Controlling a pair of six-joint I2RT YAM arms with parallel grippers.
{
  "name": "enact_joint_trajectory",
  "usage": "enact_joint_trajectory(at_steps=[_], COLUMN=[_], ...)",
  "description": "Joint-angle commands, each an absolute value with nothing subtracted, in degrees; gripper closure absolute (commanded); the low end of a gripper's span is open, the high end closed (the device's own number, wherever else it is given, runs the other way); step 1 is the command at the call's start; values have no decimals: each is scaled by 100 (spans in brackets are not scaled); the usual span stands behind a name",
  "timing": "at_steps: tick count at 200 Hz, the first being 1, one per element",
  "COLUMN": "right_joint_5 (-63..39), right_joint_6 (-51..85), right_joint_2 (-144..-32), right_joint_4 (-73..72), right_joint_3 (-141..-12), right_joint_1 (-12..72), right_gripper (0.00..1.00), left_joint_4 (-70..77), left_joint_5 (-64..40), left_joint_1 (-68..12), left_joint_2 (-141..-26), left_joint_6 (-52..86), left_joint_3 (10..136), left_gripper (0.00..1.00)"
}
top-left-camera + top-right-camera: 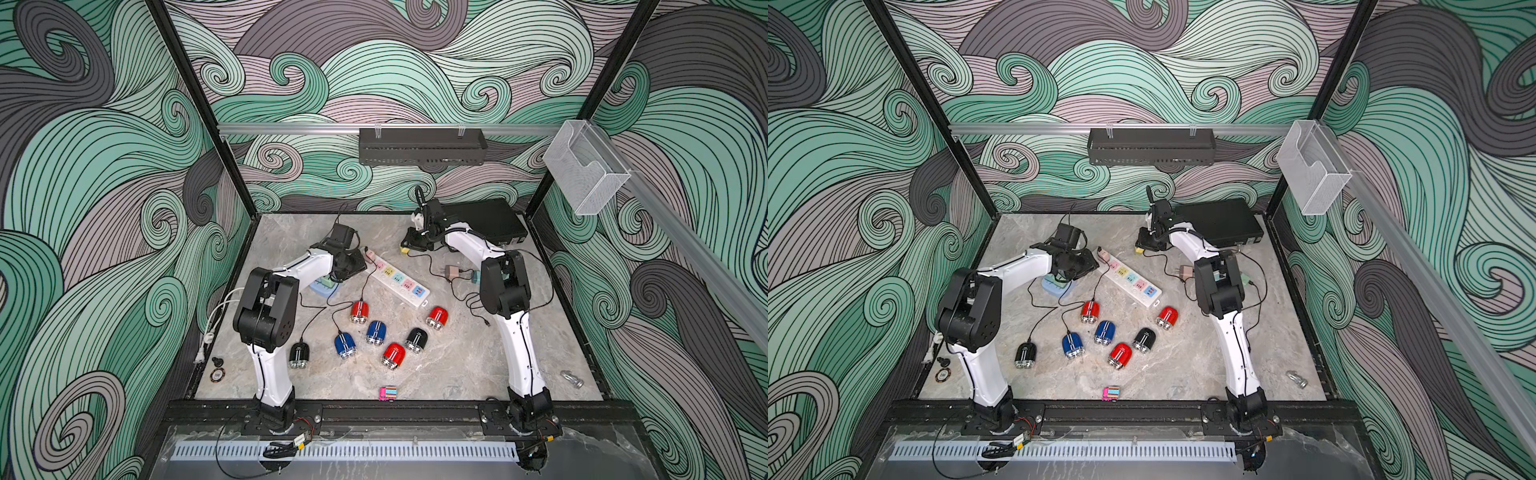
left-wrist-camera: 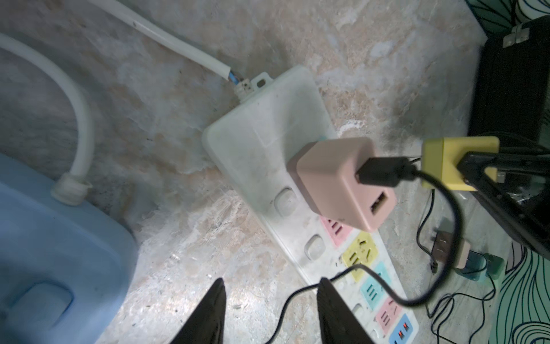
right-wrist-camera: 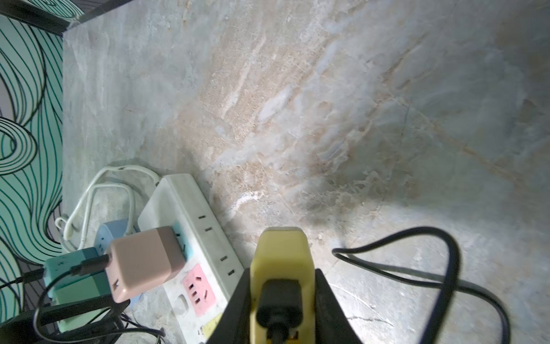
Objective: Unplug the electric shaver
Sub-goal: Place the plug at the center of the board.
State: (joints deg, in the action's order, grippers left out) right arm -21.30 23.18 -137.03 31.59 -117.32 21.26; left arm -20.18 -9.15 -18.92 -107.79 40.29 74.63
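A white power strip (image 1: 399, 282) with coloured sockets lies slantwise mid-table. A pink adapter (image 2: 339, 184) sits plugged in at its far end, and a black cable runs from it toward a red shaver (image 1: 359, 311). My right gripper (image 3: 281, 272) is shut on a yellow adapter (image 3: 281, 253), held off the strip just behind it, with a black cable in its rear. My left gripper (image 2: 270, 300) stands open beside the strip's far end; a thin black cable crosses loose between its fingers. Several more red, blue and black shavers (image 1: 376, 332) lie in front of the strip.
A blue socket block (image 2: 59, 253) with a white cord lies under my left arm. A black box (image 1: 486, 220) stands at the back right. Loose adapters (image 1: 453, 272) and cables lie by my right arm. A small pink toy (image 1: 387, 393) sits near the front edge.
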Motion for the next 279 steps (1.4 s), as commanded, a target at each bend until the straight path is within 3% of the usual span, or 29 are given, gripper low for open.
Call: enact_joint_trajectory(at_steps=[1,172,279], right_joint_5=[-2392,-2777,-2809], right_joint_6=[2687,3340,3238], right_joint_2=[-13900,-14383,-14198], right_joint_4=[2868,2622,2753], right_joint_3=[-11652,-11891,-11700], right_joint_1=[2079,1822,1741], right_gripper=[75,70,57], left_joint_4=[-2181,-2131,-2146], left_joint_5=[-765,-737,-730], left_joint_1=[-1931,-1925,-1925], left_joint_2=[-10581,-10582,-10594], left_joint_6=[3908,3888,3885], left_joint_3=[7370,7266,7258], left_gripper=[51,51,50])
